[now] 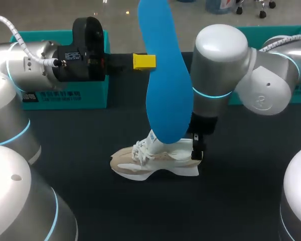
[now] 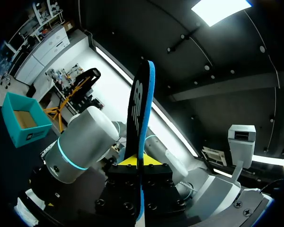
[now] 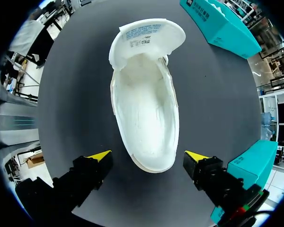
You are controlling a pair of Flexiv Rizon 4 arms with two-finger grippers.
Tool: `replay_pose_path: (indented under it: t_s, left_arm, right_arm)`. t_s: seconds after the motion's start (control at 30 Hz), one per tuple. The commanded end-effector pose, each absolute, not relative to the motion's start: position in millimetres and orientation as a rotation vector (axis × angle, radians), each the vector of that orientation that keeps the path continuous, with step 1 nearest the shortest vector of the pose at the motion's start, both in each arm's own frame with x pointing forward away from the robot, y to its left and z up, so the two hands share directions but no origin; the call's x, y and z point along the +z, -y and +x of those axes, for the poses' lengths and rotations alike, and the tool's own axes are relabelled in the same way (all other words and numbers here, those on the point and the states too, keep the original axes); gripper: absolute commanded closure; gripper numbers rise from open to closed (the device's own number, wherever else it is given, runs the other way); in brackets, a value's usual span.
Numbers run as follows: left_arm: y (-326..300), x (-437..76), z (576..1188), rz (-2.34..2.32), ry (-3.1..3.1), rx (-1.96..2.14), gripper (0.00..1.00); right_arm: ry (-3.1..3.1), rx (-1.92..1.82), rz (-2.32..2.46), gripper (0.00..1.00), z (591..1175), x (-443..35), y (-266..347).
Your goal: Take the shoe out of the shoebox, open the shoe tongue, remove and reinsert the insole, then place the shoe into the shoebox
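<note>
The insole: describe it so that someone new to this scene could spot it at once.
Start at the dark table and find the beige shoe at its middle. Above it the left end effector holds the insole upright: the only long, flat, bright blue thing.

Bright blue insole (image 1: 163, 75), black on its other face. Cream and beige shoe (image 1: 155, 160), white laces and lining. Teal shoebox (image 1: 90, 95), dark grey table (image 1: 115, 211).

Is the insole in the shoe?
No, the left hand holds the insole up in the air, and the shoe is bare inside.
</note>
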State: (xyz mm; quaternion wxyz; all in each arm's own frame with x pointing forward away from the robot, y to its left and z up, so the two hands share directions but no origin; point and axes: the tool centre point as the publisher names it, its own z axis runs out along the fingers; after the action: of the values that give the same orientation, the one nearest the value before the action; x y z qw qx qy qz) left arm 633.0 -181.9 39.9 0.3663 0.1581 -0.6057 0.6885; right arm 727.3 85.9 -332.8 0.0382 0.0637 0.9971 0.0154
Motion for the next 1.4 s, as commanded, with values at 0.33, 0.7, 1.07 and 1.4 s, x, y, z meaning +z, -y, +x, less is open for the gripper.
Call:
replay_pose_path:
  t_s: [0.33, 0.7, 1.07, 1.4]
  left_arm:
    - [182.3, 39.1, 632.1, 0.407, 1.555, 1.772, 1.0]
    - [182.3, 39.1, 632.1, 0.407, 1.555, 1.772, 1.0]
    - [182.3, 39.1, 632.1, 0.407, 1.555, 1.772, 1.0]
    - [182.3, 39.1, 632.1, 0.407, 1.555, 1.772, 1.0]
  right_arm:
    - [-3.055, 0.05, 0.196, 0.0, 725.7, -332.1, -84.2]
    - [-3.014, 0.083, 0.11, 0.0, 754.6, -321.4, -123.8]
    - [-3.028, 0.069, 0.026, 0.0, 779.5, -349.5, -153.8]
    - [-3.083, 0.058, -0.034, 0.08, 786.5, -382.3, -164.4]
